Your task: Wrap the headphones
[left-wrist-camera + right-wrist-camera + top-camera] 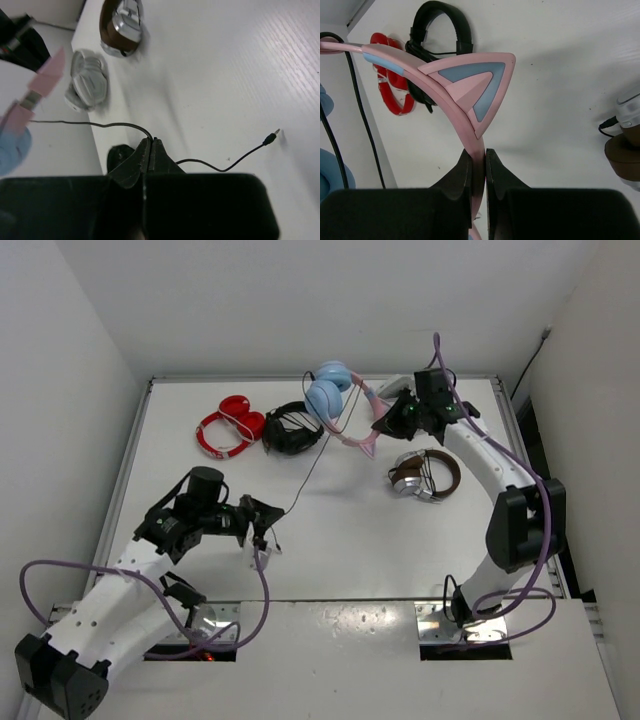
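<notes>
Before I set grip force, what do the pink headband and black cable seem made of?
Headband: probably rigid plastic, matte pink; its cat ear has crisp moulded edges. Cable: thin rubbery-sheathed wire, matte black; it bends in loose curves.

Nothing legible is showing in any of the three views: no text, label, brand, number or sign can be read.
</notes>
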Controlling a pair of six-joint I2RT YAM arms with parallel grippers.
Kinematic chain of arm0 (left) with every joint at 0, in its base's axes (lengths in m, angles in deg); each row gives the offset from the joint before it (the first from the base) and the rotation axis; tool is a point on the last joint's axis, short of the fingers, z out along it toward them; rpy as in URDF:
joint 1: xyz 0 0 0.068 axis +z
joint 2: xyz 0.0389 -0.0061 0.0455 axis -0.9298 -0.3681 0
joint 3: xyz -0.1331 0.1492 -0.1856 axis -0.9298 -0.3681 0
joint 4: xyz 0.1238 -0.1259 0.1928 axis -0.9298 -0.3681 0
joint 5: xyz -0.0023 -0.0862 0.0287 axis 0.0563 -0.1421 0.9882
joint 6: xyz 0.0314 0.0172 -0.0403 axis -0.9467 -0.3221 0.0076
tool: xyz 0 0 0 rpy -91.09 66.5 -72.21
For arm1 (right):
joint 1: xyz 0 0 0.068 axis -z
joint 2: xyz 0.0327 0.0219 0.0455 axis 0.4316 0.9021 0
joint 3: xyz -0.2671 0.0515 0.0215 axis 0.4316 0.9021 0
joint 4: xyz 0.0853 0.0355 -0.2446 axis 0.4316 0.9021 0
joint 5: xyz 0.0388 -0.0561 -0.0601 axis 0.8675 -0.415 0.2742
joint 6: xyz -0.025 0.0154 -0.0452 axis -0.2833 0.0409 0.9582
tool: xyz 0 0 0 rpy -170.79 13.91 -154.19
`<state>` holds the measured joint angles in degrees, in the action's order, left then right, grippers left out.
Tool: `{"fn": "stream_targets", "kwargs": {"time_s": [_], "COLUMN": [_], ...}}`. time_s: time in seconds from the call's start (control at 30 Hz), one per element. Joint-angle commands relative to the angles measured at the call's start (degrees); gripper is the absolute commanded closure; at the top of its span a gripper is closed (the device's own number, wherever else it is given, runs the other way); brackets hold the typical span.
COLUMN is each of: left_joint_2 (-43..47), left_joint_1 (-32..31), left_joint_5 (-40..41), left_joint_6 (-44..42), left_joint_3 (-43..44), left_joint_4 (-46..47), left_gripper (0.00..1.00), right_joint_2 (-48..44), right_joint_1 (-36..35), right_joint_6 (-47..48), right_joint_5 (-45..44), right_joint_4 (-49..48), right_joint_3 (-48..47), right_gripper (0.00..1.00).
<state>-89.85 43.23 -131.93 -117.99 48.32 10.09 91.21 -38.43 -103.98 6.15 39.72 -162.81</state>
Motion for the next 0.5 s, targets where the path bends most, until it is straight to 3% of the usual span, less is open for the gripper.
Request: {"fn": "stream_targets", "kwargs": {"time_s": [0.0,0.47], "left_joint_2": [-0.98,-6.85], "left_joint_1": [-4.87,-19.12], "left_joint_5": [-5.49,-4.1], "left_joint_6": [-3.58,7.21], "left_joint_3": [5.06,15.62], "left_joint_4": [-4.22,10.36], "left_gripper": [1.0,1.0], "right_joint_2": [-0.08,-0.77], "right_joint_1": [0.12,-7.7], "right_joint_6": [-2.72,5.98], "right_joint_5": [-6.47,-17.9], "right_joint_4": [-7.4,-8.45], "right_joint_3": [-4.42,-2.14], "right_gripper": [1.0,1.0]}}
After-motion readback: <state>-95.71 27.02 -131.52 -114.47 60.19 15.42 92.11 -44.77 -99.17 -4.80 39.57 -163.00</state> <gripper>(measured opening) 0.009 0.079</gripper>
